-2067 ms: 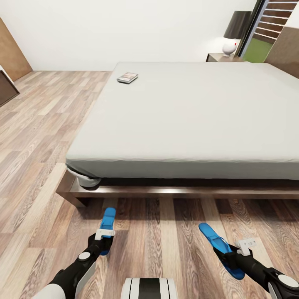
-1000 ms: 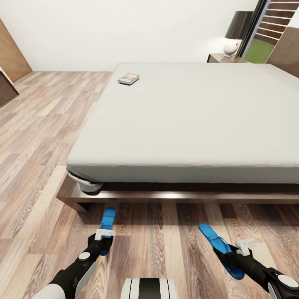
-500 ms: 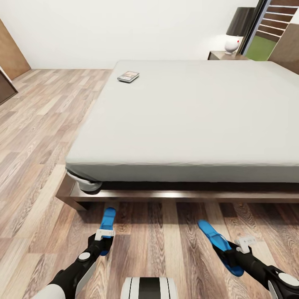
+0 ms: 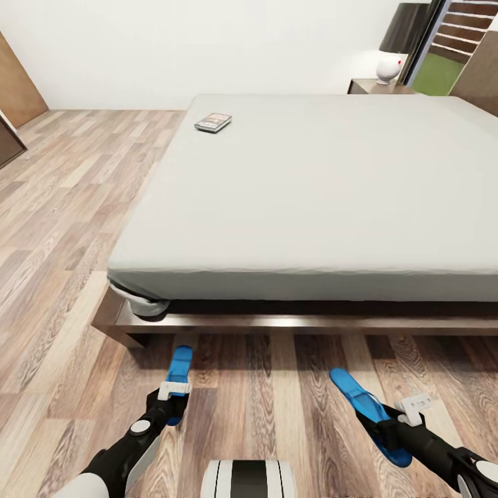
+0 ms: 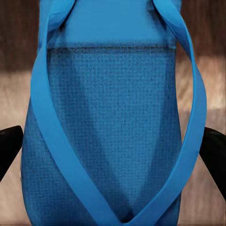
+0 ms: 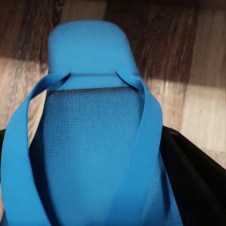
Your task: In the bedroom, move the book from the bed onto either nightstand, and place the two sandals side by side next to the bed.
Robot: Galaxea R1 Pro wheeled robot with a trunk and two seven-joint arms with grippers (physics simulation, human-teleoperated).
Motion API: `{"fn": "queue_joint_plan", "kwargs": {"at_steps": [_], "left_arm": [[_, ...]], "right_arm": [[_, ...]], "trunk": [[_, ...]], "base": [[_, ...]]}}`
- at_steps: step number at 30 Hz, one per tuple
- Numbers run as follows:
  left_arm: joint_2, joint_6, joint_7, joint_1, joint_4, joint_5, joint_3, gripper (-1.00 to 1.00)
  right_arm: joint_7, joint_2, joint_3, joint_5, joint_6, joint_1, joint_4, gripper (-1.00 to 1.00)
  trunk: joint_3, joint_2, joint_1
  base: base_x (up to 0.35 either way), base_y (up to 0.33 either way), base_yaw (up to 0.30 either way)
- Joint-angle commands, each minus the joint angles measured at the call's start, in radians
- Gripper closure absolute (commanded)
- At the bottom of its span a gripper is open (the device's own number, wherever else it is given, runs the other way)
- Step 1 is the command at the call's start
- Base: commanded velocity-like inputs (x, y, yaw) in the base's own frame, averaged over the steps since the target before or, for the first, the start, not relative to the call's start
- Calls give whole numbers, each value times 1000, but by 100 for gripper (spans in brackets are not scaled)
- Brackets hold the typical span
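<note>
My left gripper [image 4: 173,403] is shut on a bright blue sandal [image 4: 180,370] held above the plank floor, heel pointing at the bed [image 4: 311,194]. My right gripper [image 4: 384,425] is shut on the other blue sandal [image 4: 360,401], angled leftward. Each wrist view shows a sandal, one [image 5: 113,127] and the other [image 6: 89,146], with black fingers [image 5: 212,150] [image 6: 193,174] at its sides. The book [image 4: 213,122] lies on the off-white mattress near its far left corner. A nightstand [image 4: 377,86] stands at the bed's far right.
The dark wood bed frame [image 4: 277,323] juts out along the floor just ahead of both sandals. A white lamp [image 4: 398,45] with a dark shade sits on the nightstand. A window [image 4: 456,48] is at the far right. Open wood floor stretches to the left.
The view has tilted and shifted slightly, so the bed sits a little higher in the picture. Both grippers keep hold of their sandals with almost no movement.
</note>
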Motion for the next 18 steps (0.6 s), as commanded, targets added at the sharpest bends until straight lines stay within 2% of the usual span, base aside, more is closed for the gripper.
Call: {"fn": "queue_joint_plan", "kwargs": {"at_steps": [1,4,8,11,12,13,18], "left_arm": [[1,-4,7,-1,0,8,-8,100],[0,-4,7,-1,-1,8,-8,100],[-3,-3,6,-1,-18,8,-10,100],[-6,-1,6,-1,-34,8,-10,100],[-7,-1,6,-1,-44,8,-11,100],[-7,-1,5,0,-49,8,-11,100],[-8,-1,5,1,-57,7,-12,100]], "right_arm": [[6,0,-1,6,5,0,-4,100],[9,-2,-2,5,5,1,-9,100],[50,0,-32,5,7,1,-18,100],[101,0,-71,5,8,1,-20,100],[128,1,-95,5,9,1,-21,100],[154,0,-118,5,9,1,-21,100],[229,-3,-181,5,10,1,-22,100]], "trunk": [[-4,-1,0],[-8,-1,1],[-8,-1,1],[-8,-1,1],[-8,-1,1],[-12,-1,1],[-28,-2,3]], "base": [[0,0,0],[0,0,0],[0,0,0],[0,0,0],[0,0,0],[0,0,0],[0,0,0]]}}
